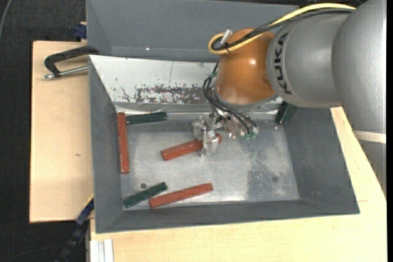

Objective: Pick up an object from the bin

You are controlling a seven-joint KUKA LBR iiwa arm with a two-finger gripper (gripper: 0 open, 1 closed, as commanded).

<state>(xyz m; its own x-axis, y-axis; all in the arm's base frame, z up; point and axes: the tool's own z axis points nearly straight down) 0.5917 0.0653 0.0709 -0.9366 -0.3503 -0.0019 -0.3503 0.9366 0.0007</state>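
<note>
My gripper [207,139] hangs low over the middle of the bin floor, below the orange wrist cover. Its tip is at the right end of a short red bar [180,151] that lies flat and slants up to the right. Whether it touches that bar I cannot tell. A dark green bar [146,119] lies along the back wall, to the gripper's upper left.
A long red bar [123,143] lies along the left wall. At the front left, a green bar [144,194] and a red bar [182,195] lie end to end. Something green [284,113] peeks out by the right wall, under the arm.
</note>
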